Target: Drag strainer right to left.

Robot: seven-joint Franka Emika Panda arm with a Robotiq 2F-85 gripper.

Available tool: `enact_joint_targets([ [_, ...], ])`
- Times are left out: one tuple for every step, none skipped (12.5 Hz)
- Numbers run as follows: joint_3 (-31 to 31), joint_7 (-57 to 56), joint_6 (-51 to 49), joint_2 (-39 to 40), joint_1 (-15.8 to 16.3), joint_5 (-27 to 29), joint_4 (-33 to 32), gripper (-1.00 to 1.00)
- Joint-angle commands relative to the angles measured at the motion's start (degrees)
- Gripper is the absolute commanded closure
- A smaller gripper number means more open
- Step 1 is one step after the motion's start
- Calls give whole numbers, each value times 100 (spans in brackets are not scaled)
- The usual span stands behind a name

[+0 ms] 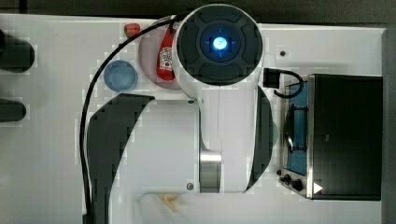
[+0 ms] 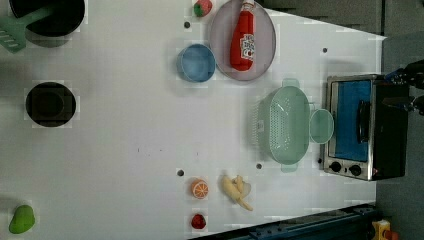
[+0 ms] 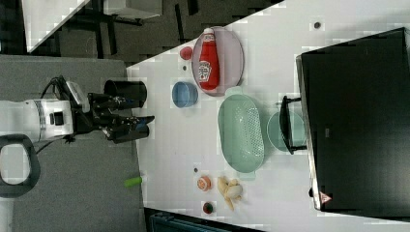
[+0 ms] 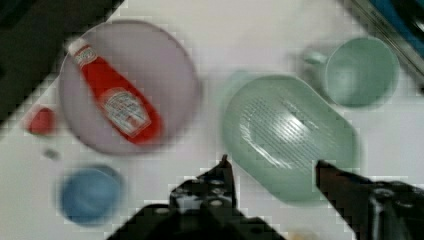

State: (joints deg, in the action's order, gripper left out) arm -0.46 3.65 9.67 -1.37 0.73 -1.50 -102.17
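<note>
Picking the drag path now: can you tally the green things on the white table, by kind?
Strainer: 1
Mug: 1
Spatula: 1
Pear-like fruit: 1
Total: 4

In the left view, the strainer (image 2: 285, 125) lies on the table (image 2: 125, 150) just left of the mug (image 2: 321, 126), which sits against the oven (image 2: 365, 127). The ketchup bottle (image 2: 243, 37) lies on the plate (image 2: 220, 55), with the bowl (image 2: 196, 63) at its left.
</note>
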Motion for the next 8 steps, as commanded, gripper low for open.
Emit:
enact_joint_targets([
  [-205,123,-1301,-2206,-220,-121,-776,-59],
  [-201,123,-1302,-2203,-215,-121,-794,-81],
  [-200,125,-1299,-2201,-214,-121,-848,-100],
  [-197,125,-1293,-2196,-213,-120,-955,-100],
  [-189,125,-1281,-2190,-212,-119,-1112,-100],
  [-173,128,-1251,-2180,-212,-119,-1312,-100],
  [-151,139,-1136,-2159,-212,-119,-1546,-100],
  [-134,148,-900,-2122,-211,-119,-1796,-100],
])
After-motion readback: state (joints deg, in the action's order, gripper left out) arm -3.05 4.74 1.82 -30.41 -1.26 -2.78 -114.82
